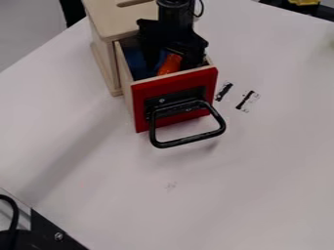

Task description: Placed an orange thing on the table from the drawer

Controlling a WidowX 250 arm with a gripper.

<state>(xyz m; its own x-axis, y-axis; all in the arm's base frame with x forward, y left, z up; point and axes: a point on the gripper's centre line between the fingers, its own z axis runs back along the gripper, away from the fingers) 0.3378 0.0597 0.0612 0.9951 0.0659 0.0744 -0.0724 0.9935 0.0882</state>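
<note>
The black gripper [171, 48] hangs down into the open drawer [126, 84] of a light wooden box. Inside the drawer, an orange thing [170, 64] lies just behind the red front, right at the gripper; whether it is held cannot be made out. Something blue [137, 62] is in the drawer's left part. The gripper's lower end is partly hidden by the dark parts around it and the drawer. The white table [170, 195] spreads out in front of the drawer.
A black handle [189, 140] sticks out from the drawer's red front. The wooden box [108, 22] stands behind. Dark marks [245, 100] are on the table to the drawer's right. A black metal part [55, 234] occupies the lower left corner.
</note>
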